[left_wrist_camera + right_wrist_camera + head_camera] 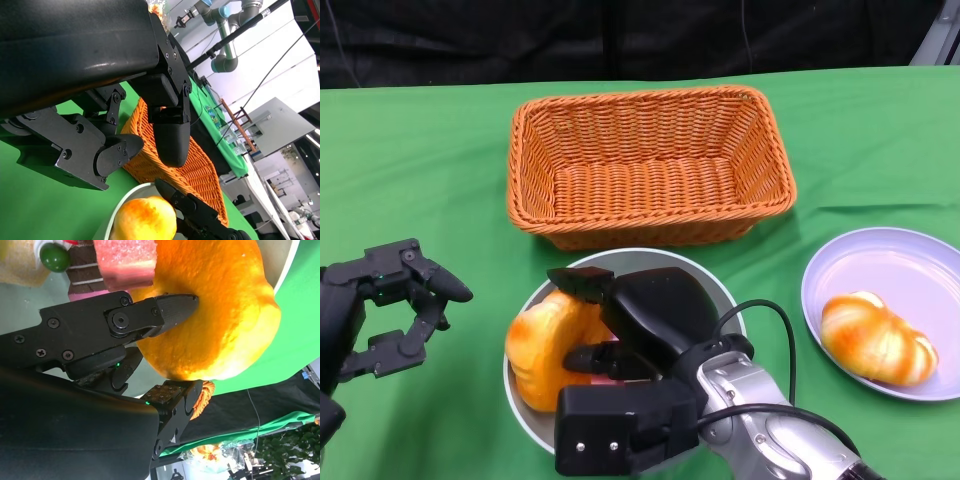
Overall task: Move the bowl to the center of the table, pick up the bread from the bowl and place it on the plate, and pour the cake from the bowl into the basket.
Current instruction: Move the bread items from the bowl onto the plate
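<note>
Green cloth (410, 170) covers the table, with a dark backdrop behind its far edge. Near the middle sits a round grey bowl (720, 290), where the right hand (620, 345) reaches for a golden-orange bread roll (545, 350) beside a pink cake slice (125, 260). Behind the bowl stands a rectangular woven orange wicker basket (650, 165), a pale lilac plate (910, 270) at the right carries another striped golden bun (875, 338), and the left hand (405, 310) hovers closed over the cloth.

The black many-fingered right hand (620, 350) on its silver forearm (770, 435) reaches forward, its fingers (170, 310) spread around something not yet held. The black left hand (395, 310) hovers apart, fingers drawn together, holding nothing.
</note>
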### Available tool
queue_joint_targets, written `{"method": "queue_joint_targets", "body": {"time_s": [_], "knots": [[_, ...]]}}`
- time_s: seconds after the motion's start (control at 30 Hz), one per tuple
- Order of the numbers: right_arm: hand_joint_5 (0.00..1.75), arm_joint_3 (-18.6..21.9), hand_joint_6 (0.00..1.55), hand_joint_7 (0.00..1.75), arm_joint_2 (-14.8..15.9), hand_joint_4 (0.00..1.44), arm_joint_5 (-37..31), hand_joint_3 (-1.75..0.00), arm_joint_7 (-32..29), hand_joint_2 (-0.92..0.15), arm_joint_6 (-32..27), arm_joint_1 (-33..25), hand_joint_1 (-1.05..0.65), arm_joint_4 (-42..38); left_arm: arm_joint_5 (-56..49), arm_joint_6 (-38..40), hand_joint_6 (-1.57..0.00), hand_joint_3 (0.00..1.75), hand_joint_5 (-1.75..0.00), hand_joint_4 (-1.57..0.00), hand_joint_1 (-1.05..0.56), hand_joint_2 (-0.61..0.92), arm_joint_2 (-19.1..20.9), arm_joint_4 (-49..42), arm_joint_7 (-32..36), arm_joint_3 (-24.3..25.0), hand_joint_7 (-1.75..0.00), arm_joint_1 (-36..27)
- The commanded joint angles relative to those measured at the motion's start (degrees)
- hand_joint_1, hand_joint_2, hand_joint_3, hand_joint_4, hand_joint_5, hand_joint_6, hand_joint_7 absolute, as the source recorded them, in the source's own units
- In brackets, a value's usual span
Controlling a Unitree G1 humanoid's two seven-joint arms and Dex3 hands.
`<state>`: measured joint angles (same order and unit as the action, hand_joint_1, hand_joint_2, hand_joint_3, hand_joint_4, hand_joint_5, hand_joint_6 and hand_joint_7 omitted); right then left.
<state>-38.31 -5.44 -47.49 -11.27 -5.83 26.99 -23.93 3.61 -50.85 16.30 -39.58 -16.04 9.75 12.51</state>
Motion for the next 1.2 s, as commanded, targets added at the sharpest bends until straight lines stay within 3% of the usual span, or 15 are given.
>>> {"method": "queue_joint_targets", "body": {"time_s": [0.03,0.4,0.73,0.87,0.97,1.0,1.1,1.2], "knots": [[0.06,0.1,0.54,0.01,1.5,0.74,-0.3,-0.05,0.5,-0.92,-0.2,-0.3,-0.8,0.4,0.4,-0.7,-0.86,0.9,-1.47,-0.85,0.05,0.61,0.8,-0.6,0.1,0.3,-1.1,0.2],[0.11,-0.1,0.64,0.03,1.9,0.85,0.1,-0.01,0.2,-0.9,0.6,0.1,-0.73,-1.0,-0.3,-0.6,-0.87,0.89,-1.45,-0.85,0.05,0.61,0.9,-0.6,0.6,0.1,-1.08,0.3],[0.11,-1.4,0.66,0.01,1.4,0.83,-1.1,0.0,-0.2,-0.91,0.4,0.8,-0.7,-2.5,-0.4,-0.4,-0.87,0.9,-1.46,-0.85,0.02,0.61,0.9,-0.3,0.6,0.2,-1.06,0.1],[0.13,-1.6,0.69,0.02,1.0,0.84,-0.8,0.0,-1.9,-0.89,1.3,1.1,-0.65,-4.1,-0.3,-0.3,-0.86,0.91,-1.47,-0.84,0.03,0.61,0.9,-0.2,0.6,0.3,-1.07,0.0],[0.19,-1.6,0.76,0.04,0.8,0.91,-0.5,0.0,-3.3,-0.87,2.4,1.4,-0.48,-5.5,-0.7,-0.5,-0.87,0.9,-1.46,-0.84,0.03,0.61,1.0,-0.2,0.9,0.3,-1.07,0.0],[0.22,-1.6,0.8,0.06,1.0,0.94,-0.5,0.0,-4.2,-0.87,3.2,1.4,-0.44,-6.0,-0.5,-0.6,-0.86,0.9,-1.46,-0.84,0.03,0.61,1.0,-0.1,0.7,0.3,-1.07,-0.1],[0.83,-1.6,1.01,0.07,1.3,0.82,-0.5,0.0,-5.8,-0.89,4.7,1.6,-0.36,-7.1,-0.4,-0.6,-0.86,0.9,-1.46,-0.84,0.03,0.62,1.0,0.1,0.5,0.3,-1.07,-0.2],[0.96,-1.3,1.05,0.07,1.3,0.79,0.0,0.0,-6.4,-0.88,5.7,1.6,-0.35,-7.6,-0.4,-0.4,-0.86,0.9,-1.46,-0.84,0.02,0.62,1.0,0.2,0.6,0.3,-1.07,-0.3]]}}
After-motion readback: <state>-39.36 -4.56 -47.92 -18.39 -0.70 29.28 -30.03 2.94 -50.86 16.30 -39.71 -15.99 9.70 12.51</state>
